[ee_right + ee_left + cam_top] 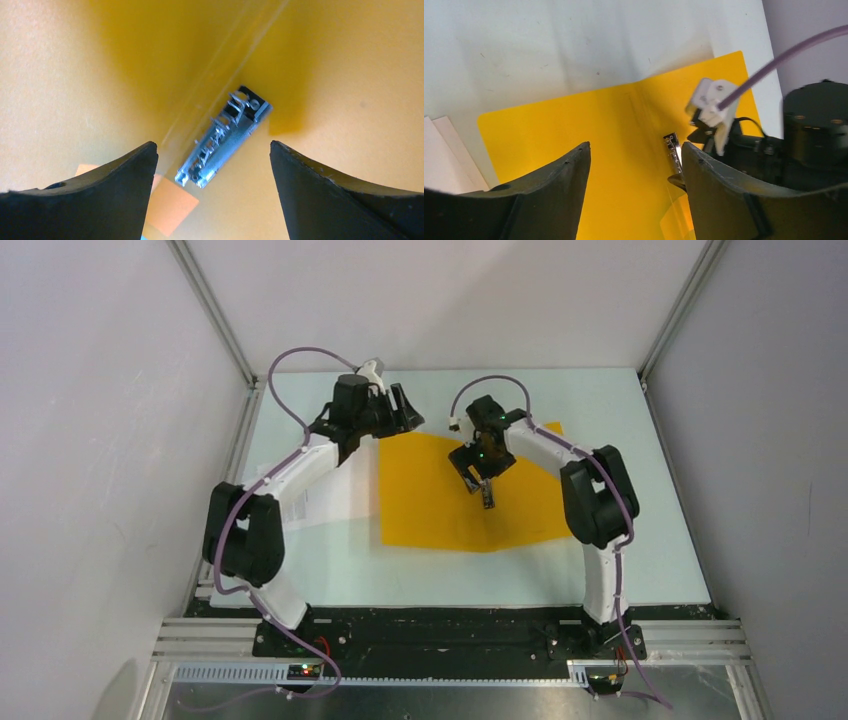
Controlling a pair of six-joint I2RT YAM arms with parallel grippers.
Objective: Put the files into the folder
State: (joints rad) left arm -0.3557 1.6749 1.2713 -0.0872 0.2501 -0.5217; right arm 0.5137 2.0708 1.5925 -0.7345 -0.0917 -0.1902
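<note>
Mid-table: folder [430, 495] lies open, long axis left-right | left tool [635, 150], right tool [214, 147] both gape empty

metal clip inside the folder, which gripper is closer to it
Right. The right gripper hangs open directly above the metal clip, which shows between its fingers. The left gripper, also open, is off by the folder's far left corner, clearly farther away.
</note>
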